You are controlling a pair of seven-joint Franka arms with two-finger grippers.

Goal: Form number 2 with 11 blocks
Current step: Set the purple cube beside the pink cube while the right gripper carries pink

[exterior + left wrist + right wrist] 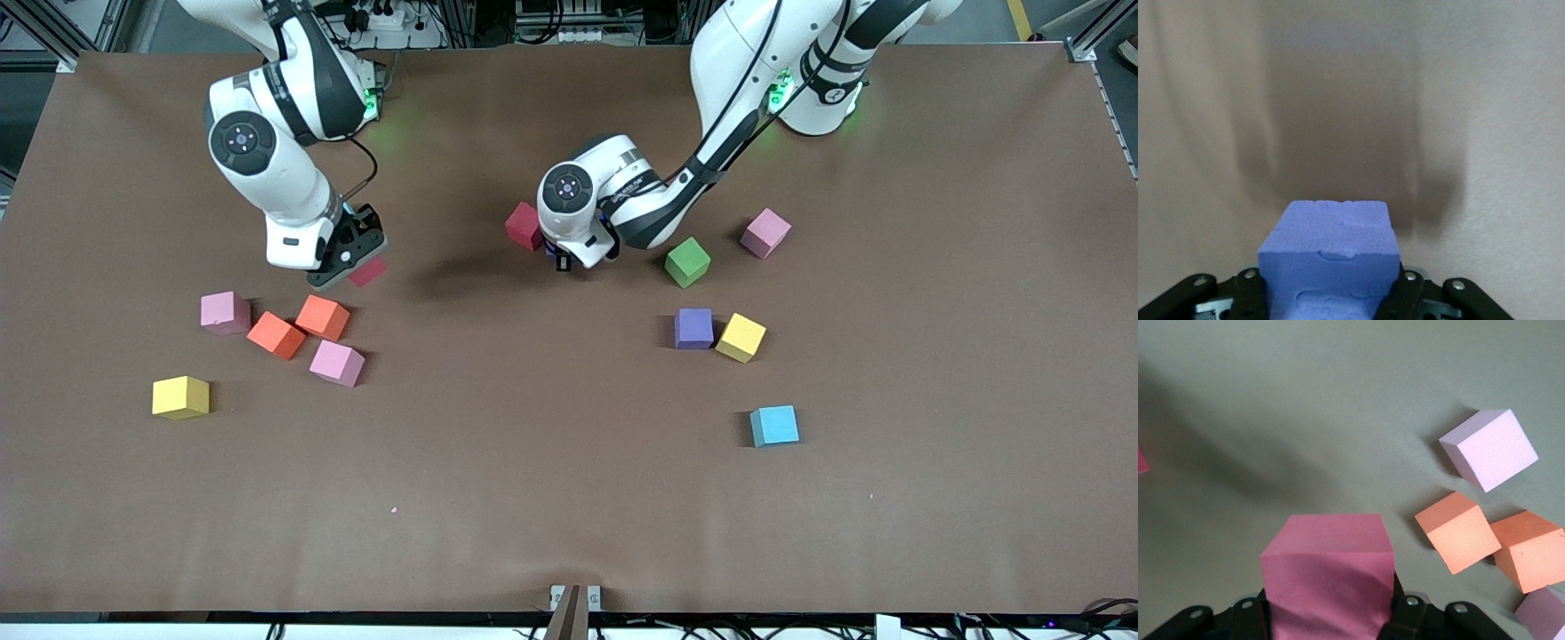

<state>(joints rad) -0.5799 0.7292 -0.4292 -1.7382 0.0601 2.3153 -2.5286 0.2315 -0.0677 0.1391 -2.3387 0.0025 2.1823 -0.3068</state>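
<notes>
Both arms carry a cube, and only one block of the number 2 is laid out so far; the loose blocks lie scattered in two groups on the brown surface [569, 498].

The left claw [569, 258] hangs low over the middle of the surface, its fingers shut on a purple block [1329, 257]. A dark red block [524, 226] sits on the surface just beside this claw, toward the right arm's end. That looks like the relation the next move turns on: if the two are meant to sit edge to edge, the purple cube has only a short way to go down next to the red one. The left arm reaches in from its base with the forearm nearly level and the wrist bent down.

The right claw [348, 260] hangs over the surface near its own cluster, gripping a pink-red block [1328, 577]. Two orange blocks [323, 317] [276, 335] and two pale pink ones [225, 313] [337, 363] lie below it, closer to the camera, with a yellow block [180, 396] closer still. Its arm stands steeply, wrist pointing down.

Toward the left arm's end lie a green block [687, 262], a pale pink block [765, 233], a purple block [693, 328] touching a yellow one [741, 338], and a light blue block [773, 425] nearest the camera.
</notes>
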